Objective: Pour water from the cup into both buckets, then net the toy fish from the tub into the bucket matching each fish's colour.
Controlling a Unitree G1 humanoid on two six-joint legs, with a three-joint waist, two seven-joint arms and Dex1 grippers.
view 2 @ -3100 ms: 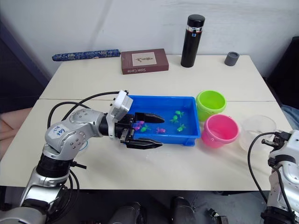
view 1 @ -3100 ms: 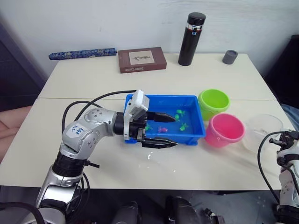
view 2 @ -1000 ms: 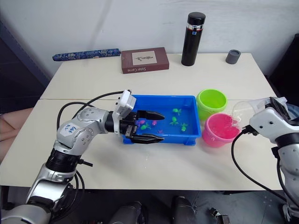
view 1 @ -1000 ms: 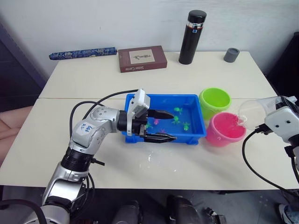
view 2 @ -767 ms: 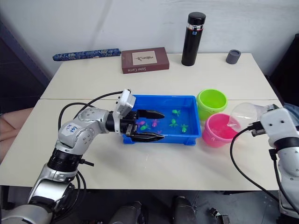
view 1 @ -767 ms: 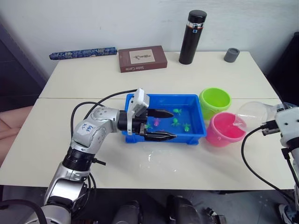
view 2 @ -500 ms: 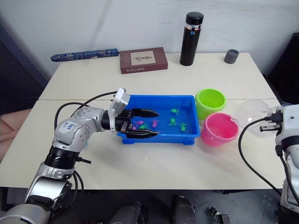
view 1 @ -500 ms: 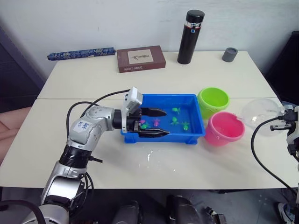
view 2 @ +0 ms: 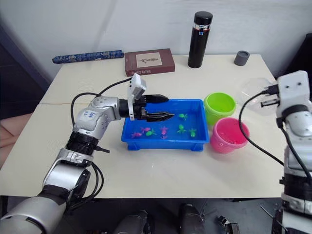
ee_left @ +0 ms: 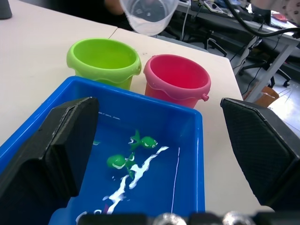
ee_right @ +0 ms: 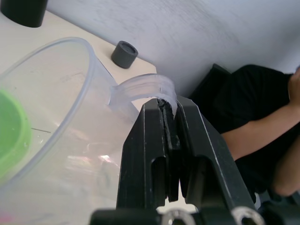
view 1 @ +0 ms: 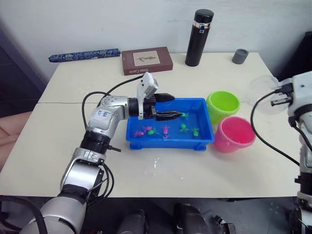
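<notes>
The clear cup point(view 1: 262, 87) hangs in the air, tilted, to the right of the green bucket point(view 1: 223, 104). My right gripper point(ee_right: 162, 104) is shut on its handle. The pink bucket point(view 1: 235, 133) stands in front of the green one. The blue tub point(view 1: 165, 144) holds water and several toy fish, among them a pink fish point(view 1: 141, 131) and a green fish point(view 1: 184, 127). My left gripper point(view 1: 174, 106) is open over the tub's back left part, with nothing between its fingers point(ee_left: 63, 140). The left wrist view looks over two green fish point(ee_left: 144, 140) toward both buckets.
A tall black flask point(view 1: 199, 31), a small grey cap point(view 1: 239, 56), a brown book point(view 1: 147, 60) and a blue patterned roll point(view 1: 84, 55) line the table's far side. Spilled water point(view 1: 156, 164) lies in front of the tub. A person's arm point(ee_right: 281, 122) shows beyond the table.
My right arm has carried the cup up and back from beside the pink bucket to beside the green one. My left gripper has moved from the tub's front left edge to its back part.
</notes>
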